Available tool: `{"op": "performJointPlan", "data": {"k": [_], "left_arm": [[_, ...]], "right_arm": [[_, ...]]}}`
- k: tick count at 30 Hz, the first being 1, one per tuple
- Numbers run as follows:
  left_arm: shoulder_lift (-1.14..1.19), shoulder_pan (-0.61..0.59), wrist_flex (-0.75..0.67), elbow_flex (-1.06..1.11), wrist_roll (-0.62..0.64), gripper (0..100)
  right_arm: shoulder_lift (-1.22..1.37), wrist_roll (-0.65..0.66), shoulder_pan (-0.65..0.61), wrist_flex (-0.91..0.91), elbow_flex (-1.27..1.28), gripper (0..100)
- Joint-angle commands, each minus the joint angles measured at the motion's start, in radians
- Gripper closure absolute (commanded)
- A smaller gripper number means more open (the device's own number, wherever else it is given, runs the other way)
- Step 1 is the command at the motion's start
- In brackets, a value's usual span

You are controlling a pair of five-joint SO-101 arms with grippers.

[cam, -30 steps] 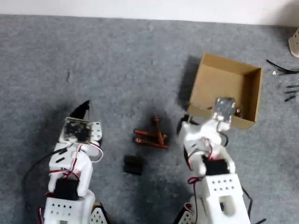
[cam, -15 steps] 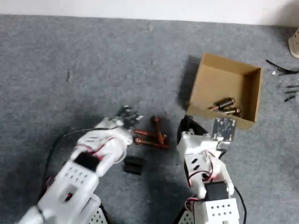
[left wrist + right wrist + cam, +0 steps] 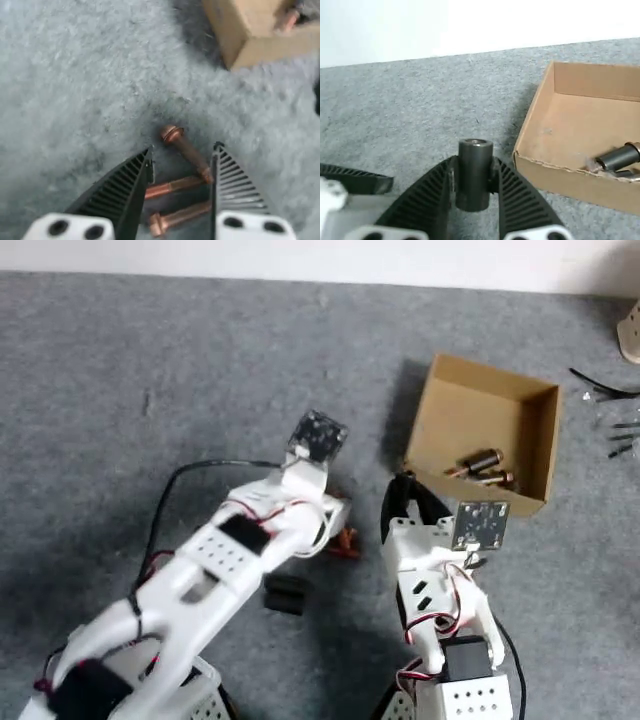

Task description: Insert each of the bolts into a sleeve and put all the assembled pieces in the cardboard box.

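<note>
Three bolts point(image 3: 175, 185) near the cardboard box point(image 3: 250, 45), under my open left pincer point(image 3: 183, 148); right pincer point(image 3: 475, 167) clamps a sleeve point(image 3: 475, 150); next, pinch one.

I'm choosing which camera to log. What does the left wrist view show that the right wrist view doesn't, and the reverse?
Left wrist view: three copper bolts on the carpet, framed by the open left hand. Right wrist view: the right hand clamped on a dark sleeve. Shared: the cardboard box and the grey carpet.
</note>
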Motion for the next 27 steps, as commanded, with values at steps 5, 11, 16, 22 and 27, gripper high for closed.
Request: {"op": "performJointPlan", "data": {"k": [5, 11, 16, 22, 27], "left_arm": [[0.191, 0.005, 0.014, -0.186, 0.253, 80], [0.332, 0.021, 0.114, -0.300, 0.324, 81], [0.392, 0.028, 0.333, -0.453, 0.416, 81], [0.458, 0.027, 0.586, -0.653, 0.439, 80], [0.558, 0.025, 0.763, -0.819, 0.440, 81]], "right_arm": [[-0.024, 0.014, 0.013, -0.024, 0.073, 99.5], [-0.024, 0.014, 0.013, -0.024, 0.073, 99.5], [-0.025, 0.014, 0.013, -0.024, 0.071, 99.4], [-0.025, 0.014, 0.013, -0.024, 0.071, 99.1], [-0.025, 0.014, 0.013, -0.024, 0.071, 99.1]]}}
